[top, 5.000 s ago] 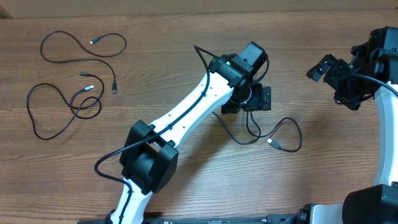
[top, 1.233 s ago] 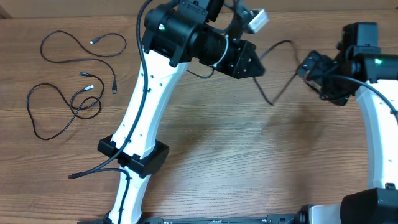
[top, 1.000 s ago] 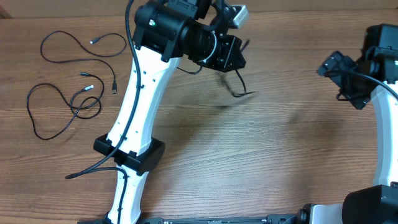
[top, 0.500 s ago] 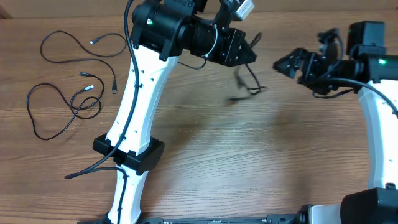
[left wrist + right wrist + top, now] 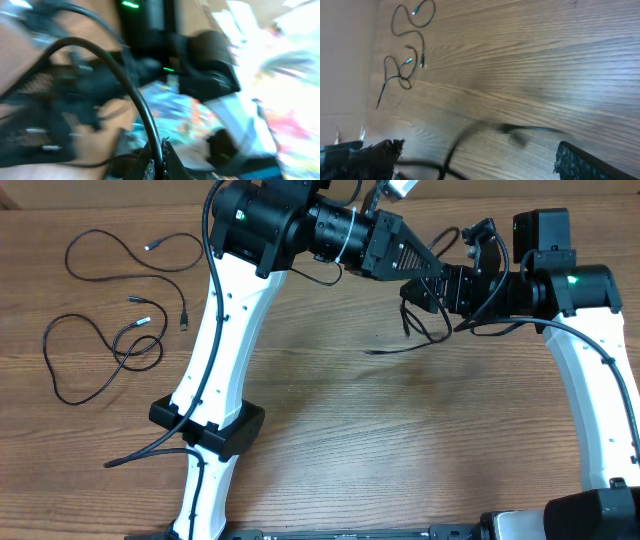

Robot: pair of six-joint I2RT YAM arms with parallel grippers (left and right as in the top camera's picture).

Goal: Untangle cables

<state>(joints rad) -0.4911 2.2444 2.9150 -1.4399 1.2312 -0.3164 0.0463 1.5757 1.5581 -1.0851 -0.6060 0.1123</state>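
Overhead: left gripper [image 5: 425, 272] pinches one cable [image 5: 412, 320] in mid-air near the table's [image 5: 380, 450] far edge, slack hanging in loops. Right gripper [image 5: 455, 280] is just beside it with jaws spread wide, holding nothing. Loose cables [image 5: 128, 330] lie flat at far left, well apart. Near half is bare wood.
Left wrist: blurred; cable [image 5: 125, 80] arcs up from the closed fingertips [image 5: 150, 162].
Right wrist: fingers [image 5: 370, 160] wide apart, blurred cable [image 5: 485, 127] between them, loose cables [image 5: 405, 62] far off.
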